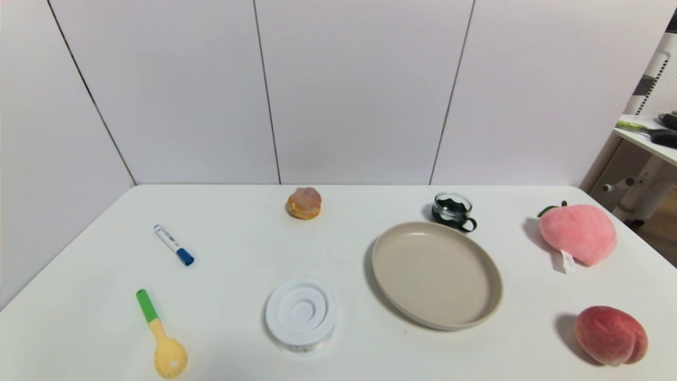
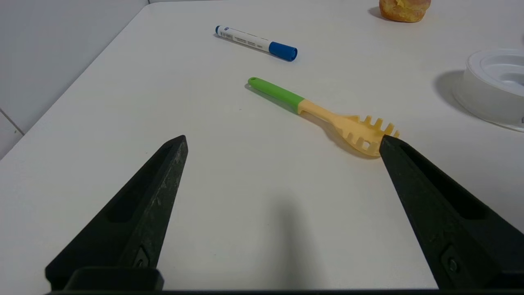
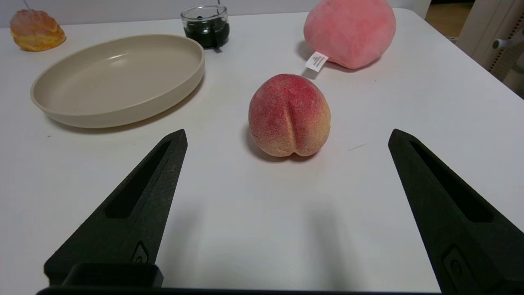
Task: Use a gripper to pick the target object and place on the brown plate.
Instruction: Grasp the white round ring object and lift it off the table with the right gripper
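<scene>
The white round container (image 1: 301, 313) with a ringed lid stands near the table's front middle; part of it shows in the left wrist view (image 2: 495, 88). The beige-tan plate (image 1: 484, 267) lies empty to its right, also in the right wrist view (image 3: 123, 110). Neither gripper shows in the head view. My left gripper (image 2: 282, 141) is open and empty over bare table near the front left, the container off to one side. My right gripper (image 3: 286, 135) is open and empty near the front right, with a peach just beyond its tips.
A pasta spoon (image 1: 161, 341) and a blue-capped marker (image 1: 173, 245) lie at the left. A pastry (image 1: 304, 203) sits at the back. A dark glass cup (image 1: 453, 210) stands behind the plate. A plush peach (image 1: 576, 233) and a peach (image 1: 611, 335) sit at the right.
</scene>
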